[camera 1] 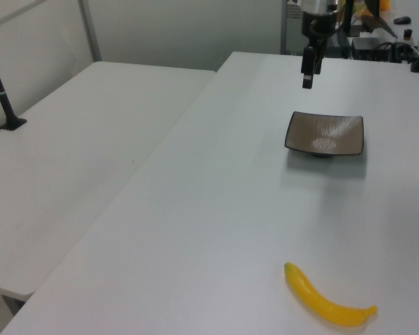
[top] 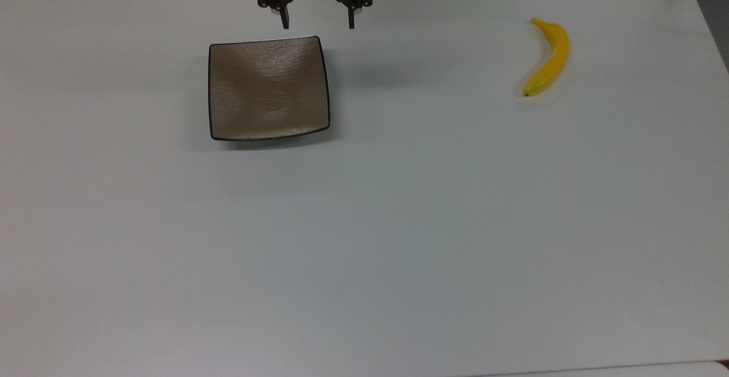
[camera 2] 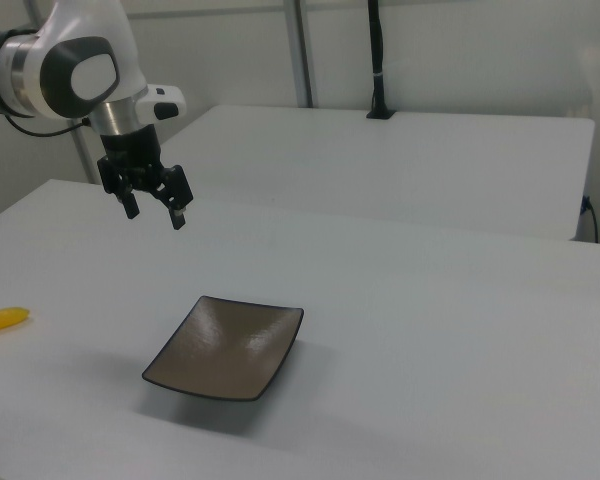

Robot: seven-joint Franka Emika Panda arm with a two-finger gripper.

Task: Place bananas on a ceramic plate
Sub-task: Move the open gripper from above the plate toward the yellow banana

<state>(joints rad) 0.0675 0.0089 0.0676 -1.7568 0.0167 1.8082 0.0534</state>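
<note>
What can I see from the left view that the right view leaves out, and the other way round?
The left view takes in the whole banana, lying near the camera, far from the plate. The right view catches just the banana's tip at the right view's left edge, but it adds the robot's white arm above the open gripper. Both share the square brown plate with nothing on it, the white table and the gripper hanging in the air holding nothing.

My gripper [top: 316, 23] hangs wide open above the table [top: 364, 240], just past the ceramic plate's [top: 268, 87] far edge. From the plate across to the banana [top: 548, 57], bare tabletop lies open; nothing stands between them.
</note>
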